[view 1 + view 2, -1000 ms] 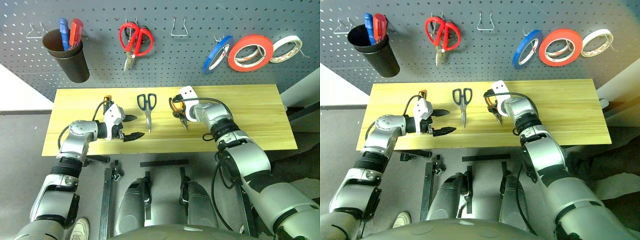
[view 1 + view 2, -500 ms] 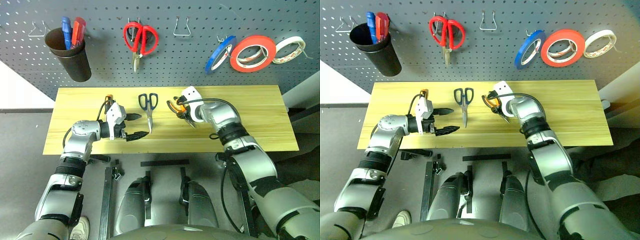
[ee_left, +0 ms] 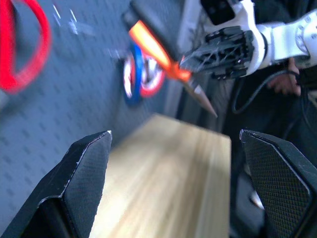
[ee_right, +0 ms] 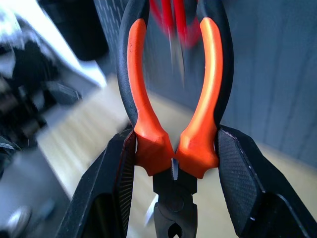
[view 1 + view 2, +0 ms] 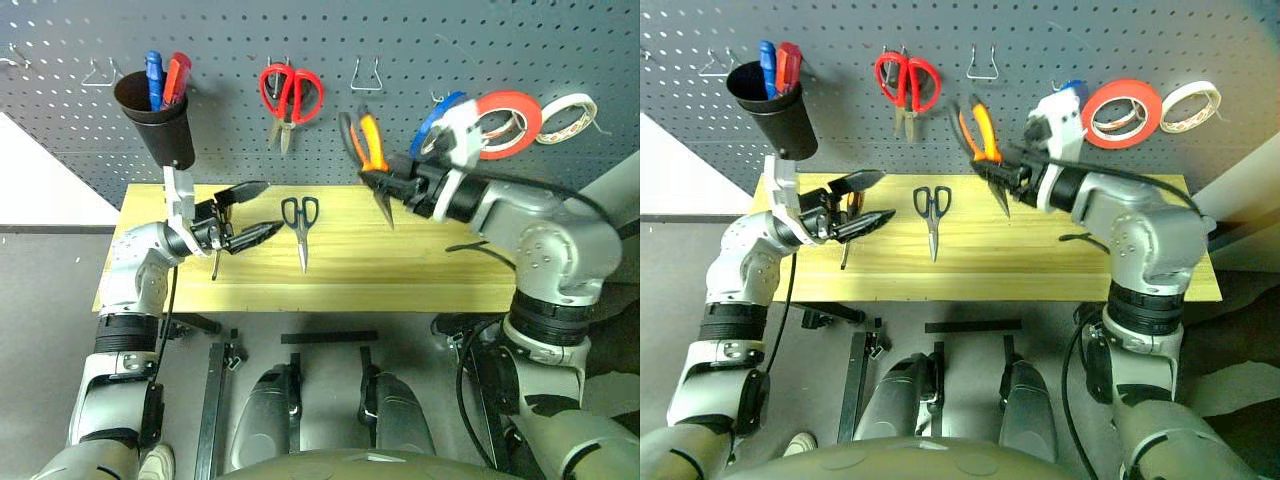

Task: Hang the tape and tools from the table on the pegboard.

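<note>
A: Pliers (image 5: 366,150), orange-and-black handles up and nose down, are clamped between the two fingers of the right gripper (image 5: 377,183), raised off the table (image 5: 420,280) in front of the pegboard (image 5: 220,40). Step in hand, as judged: carrying the pliers to a hook.

B: And nearer the robot?

A: Dark-handled scissors (image 5: 299,222) lie flat on the table, not yet hung. Left gripper (image 5: 255,212) hovers just beside them, jaws wide and holding nothing; the screwdriver (image 5: 845,228) lies on the table behind its fingers.

B: Farther back?

A: On the pegboard, the bare wire hook (image 5: 367,74) hangs above the pliers, between the red-handled scissors (image 5: 290,95) and the tape rolls. The red tape (image 5: 509,109) already hangs there, beside the blue roll (image 5: 436,113) and white roll (image 5: 567,102).

B: Next move?

A: Probably raising the pliers so one handle loop slips over that hook, then opening the fingers only once the hook bears the weight.
</note>
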